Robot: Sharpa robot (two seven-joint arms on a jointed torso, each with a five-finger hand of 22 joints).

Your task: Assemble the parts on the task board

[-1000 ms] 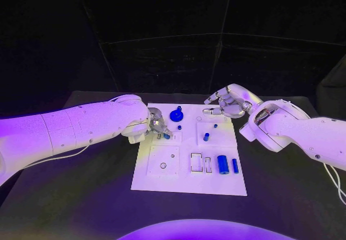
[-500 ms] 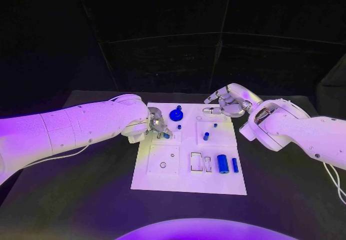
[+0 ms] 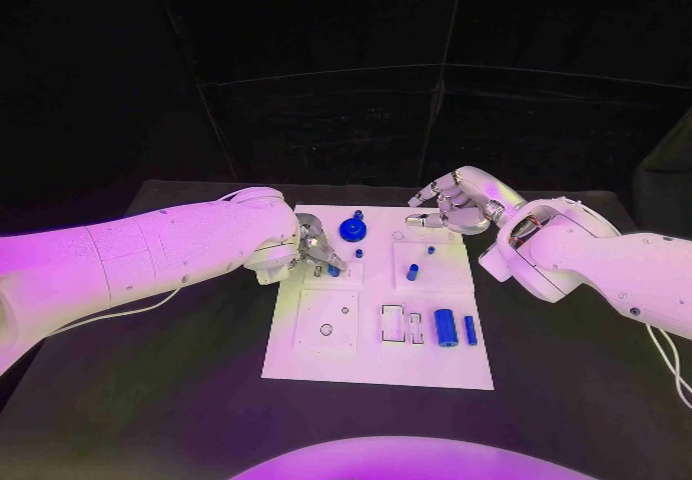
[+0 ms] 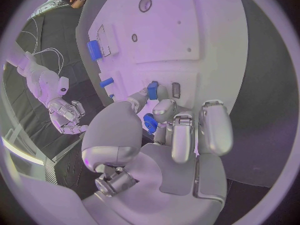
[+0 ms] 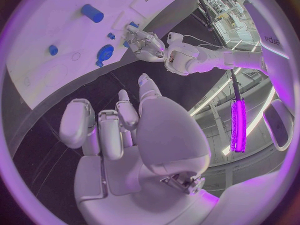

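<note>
Near edge of board: task board is bare white at the front; two blue cylinders, big and slim, stand side by side at its right, just beside two rectangular slots. Small round hole to the left.
Mid board: short blue peg lies right of centre, smaller blue bit just beyond it, tiny blue stub nearer the middle.
Left hand: left hand sits over the board's left edge, fingers curled round a small blue part. That blue piece is at the fingertips, touching the board by a slot. Reads as grasping, not released.
Far end: blue knob w/ disc base stands near the back edge.
Right hand: right hand hovers off the board's far right corner, above the table; fingers loosely bent and apart, nothing in them.
Change vs 1 s ago: practically none; both hands and all parts sit where they were.
Meaning: prob. a slow fine-alignment step, left hand seating its part; insertion not visibly done. Rest of parts untouched, so task is early.
</note>
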